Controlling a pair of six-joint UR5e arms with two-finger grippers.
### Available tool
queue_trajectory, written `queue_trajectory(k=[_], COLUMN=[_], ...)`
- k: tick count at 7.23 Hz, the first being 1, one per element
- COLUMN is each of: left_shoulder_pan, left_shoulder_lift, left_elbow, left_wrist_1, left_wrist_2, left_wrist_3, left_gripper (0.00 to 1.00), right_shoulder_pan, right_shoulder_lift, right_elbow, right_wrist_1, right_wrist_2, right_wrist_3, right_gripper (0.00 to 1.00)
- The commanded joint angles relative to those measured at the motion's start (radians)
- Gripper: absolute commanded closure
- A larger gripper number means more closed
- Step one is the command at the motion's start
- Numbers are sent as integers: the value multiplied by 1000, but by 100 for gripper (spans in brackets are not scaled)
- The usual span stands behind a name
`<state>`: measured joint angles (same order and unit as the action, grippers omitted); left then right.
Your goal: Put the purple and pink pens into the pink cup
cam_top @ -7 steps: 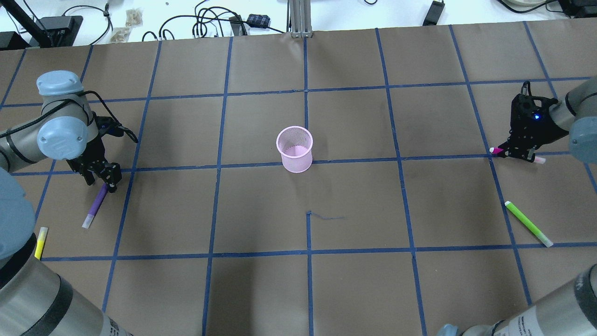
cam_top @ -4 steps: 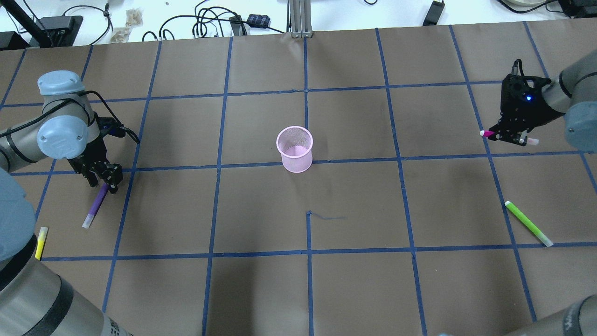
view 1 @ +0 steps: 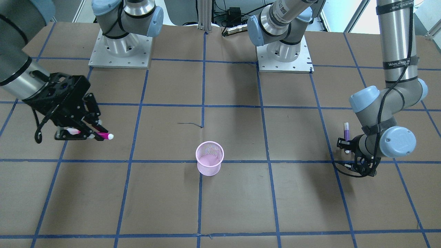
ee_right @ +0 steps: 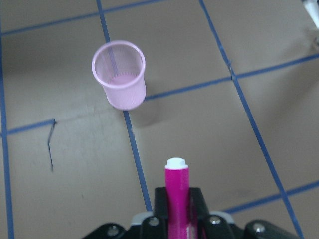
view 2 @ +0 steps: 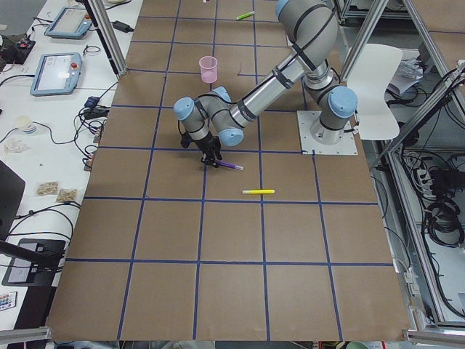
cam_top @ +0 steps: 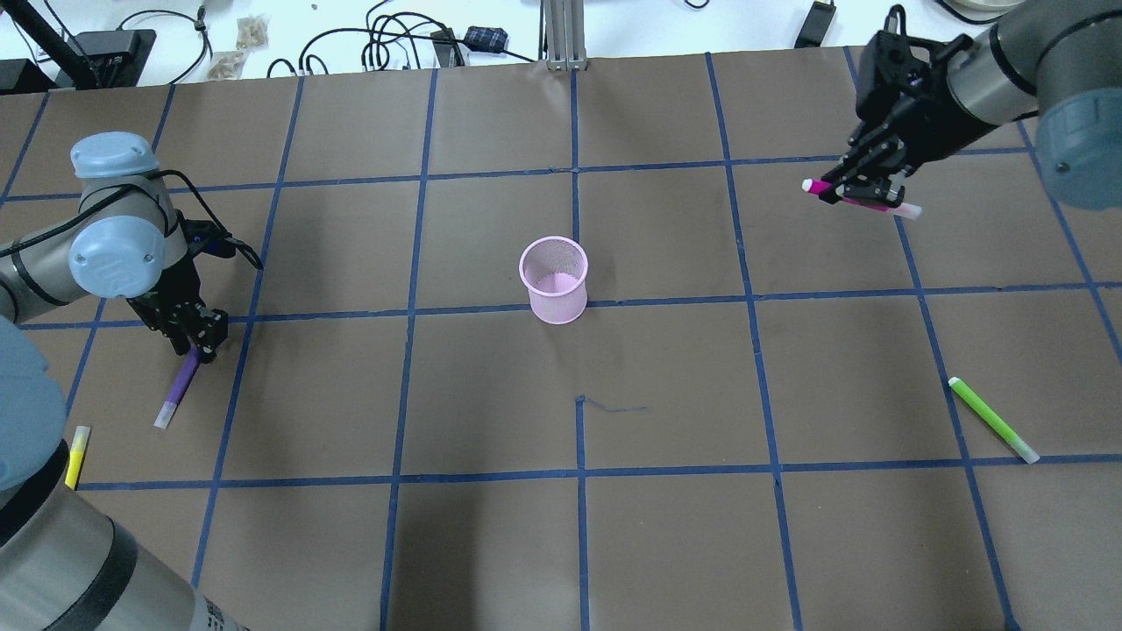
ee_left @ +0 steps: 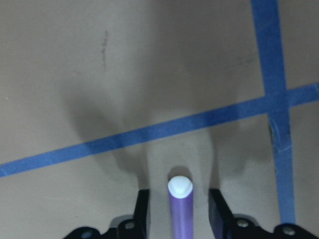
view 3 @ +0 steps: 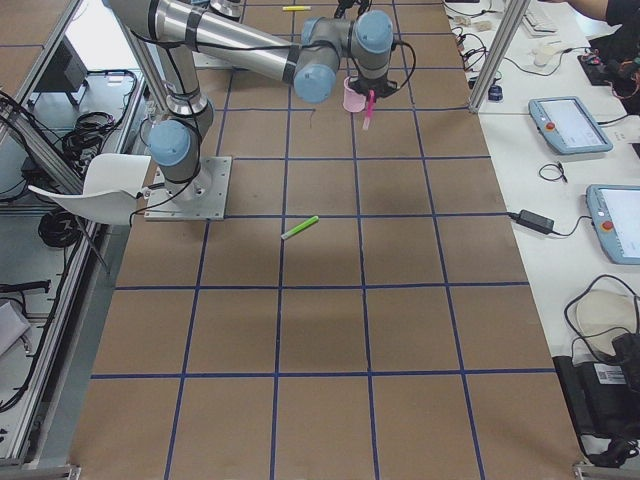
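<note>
right gripper: pinching pink pen, raised, tip aimed at cup, well apart from it
left gripper: spread astride purple pen lying on desk, lined up to pinch

The table is covered in matt brown paper, gridded with smooth blue tape. The pink cup is fine mesh, see-through at its wall. The pink pen, purple pen, green pen and yellow pen look like smooth plastic with a slight sheen. At the upper right of the front-facing view, the arm tube is silvery metal and the joint cap is pale blue plastic. The left gripper and right gripper are matt black.
</note>
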<state>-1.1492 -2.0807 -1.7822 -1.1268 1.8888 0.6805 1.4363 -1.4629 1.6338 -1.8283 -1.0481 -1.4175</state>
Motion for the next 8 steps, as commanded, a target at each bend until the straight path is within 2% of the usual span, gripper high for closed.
queue_trajectory(k=[1,2,4,5,7,8], left_shoulder_pan=[0,0,0,-1,-3,-3], left_shoulder_lift=[7,7,17,36,51,57], left_elbow=[1,1,3,9,52,52], left_wrist_1=[1,1,5,2,-33,-37], left_wrist_2=[0,6,6,-2,-28,-28], left_wrist_3=[-1,2,2,7,10,8], left_gripper=[87,100,100,100,100,100], right_shoulder_pan=[148,182,210,210,210,211], right_shoulder_lift=[21,67,212,272,282,285], right_elbow=[-59,-58,-7,62,246,305], right_wrist_1=[-59,-154,-485,-637,-870,-946], right_wrist_2=[196,311,515,569,643,667], right_wrist_3=[227,276,319,336,342,342], right_gripper=[94,94,93,94,99,99])
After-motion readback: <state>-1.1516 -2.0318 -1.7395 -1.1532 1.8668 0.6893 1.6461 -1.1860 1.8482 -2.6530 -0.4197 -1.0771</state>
